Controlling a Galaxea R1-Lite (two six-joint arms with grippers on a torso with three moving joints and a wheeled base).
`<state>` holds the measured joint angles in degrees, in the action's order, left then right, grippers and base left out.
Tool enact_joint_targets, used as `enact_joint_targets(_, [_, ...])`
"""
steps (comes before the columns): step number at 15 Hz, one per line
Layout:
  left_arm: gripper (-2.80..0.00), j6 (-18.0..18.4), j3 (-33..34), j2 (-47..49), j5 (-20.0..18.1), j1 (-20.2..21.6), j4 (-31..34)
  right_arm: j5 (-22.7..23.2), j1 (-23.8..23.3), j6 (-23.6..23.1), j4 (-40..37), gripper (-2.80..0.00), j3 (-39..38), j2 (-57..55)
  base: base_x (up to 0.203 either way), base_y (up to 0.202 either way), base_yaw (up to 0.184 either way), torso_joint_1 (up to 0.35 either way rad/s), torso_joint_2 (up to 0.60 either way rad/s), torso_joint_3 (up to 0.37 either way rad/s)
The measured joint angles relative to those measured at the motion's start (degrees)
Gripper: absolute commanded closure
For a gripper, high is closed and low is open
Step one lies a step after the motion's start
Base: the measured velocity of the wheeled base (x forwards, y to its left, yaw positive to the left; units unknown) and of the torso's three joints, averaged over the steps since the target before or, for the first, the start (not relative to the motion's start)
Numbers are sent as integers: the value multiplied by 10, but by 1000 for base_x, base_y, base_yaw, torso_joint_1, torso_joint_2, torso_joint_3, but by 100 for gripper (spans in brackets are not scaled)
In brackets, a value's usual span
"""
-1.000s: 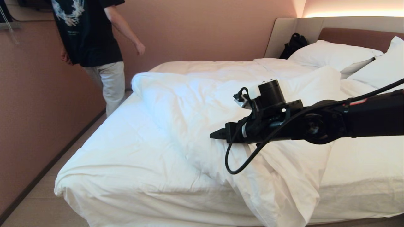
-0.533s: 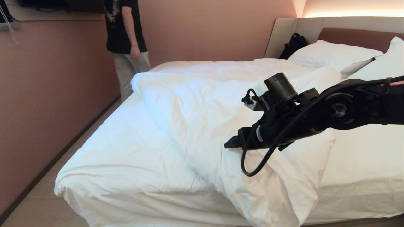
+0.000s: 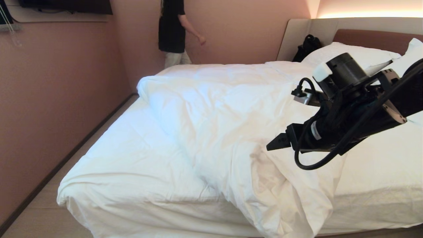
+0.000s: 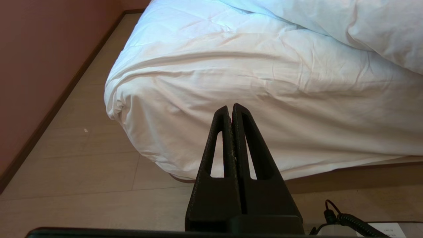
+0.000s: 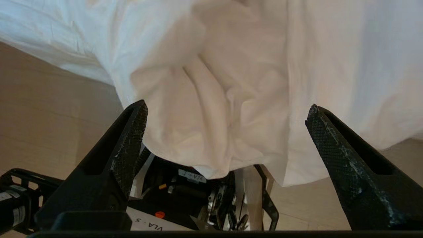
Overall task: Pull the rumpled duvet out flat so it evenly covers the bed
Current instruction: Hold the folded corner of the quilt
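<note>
The duvet [image 3: 231, 125] lies rumpled in a thick diagonal fold across the bed [image 3: 132, 155], from the far left down to the near edge. One corner of it hangs over that edge. My right gripper [image 3: 276, 144] hovers above the fold's near right part. In the right wrist view the right gripper [image 5: 226, 106] is open and holds nothing, and the hanging duvet corner [image 5: 211, 138] is below it. My left gripper [image 4: 230, 107] is shut and empty, parked low by the bed's near left corner [image 4: 198, 99].
A person [image 3: 173, 33] stands at the far wall beyond the bed. Pillows [image 3: 347, 56] and a black bag [image 3: 309, 46] lie by the headboard [image 3: 373, 38]. A pink wall [image 3: 49, 99] runs close along the bed's left side. My own base [image 5: 185, 198] sits under the hanging corner.
My right arm has swung to the right and tipped up, drawing the gripper back over the fold. The person has walked from the left side toward the far wall.
</note>
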<state>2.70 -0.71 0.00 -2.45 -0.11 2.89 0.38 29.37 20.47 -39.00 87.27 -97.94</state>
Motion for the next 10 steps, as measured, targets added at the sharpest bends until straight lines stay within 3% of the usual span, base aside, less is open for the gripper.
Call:
enact_joint_targets(5, [0, 0, 0, 0, 0, 0, 0, 10, -29, 3, 39, 0, -65, 5, 0, 0, 0, 0, 0, 0])
enact_joint_targets(10, [0, 0, 0, 0, 0, 0, 0, 76, -86, 5, 137, 0, -84, -7, 0, 0, 0, 0, 0, 0])
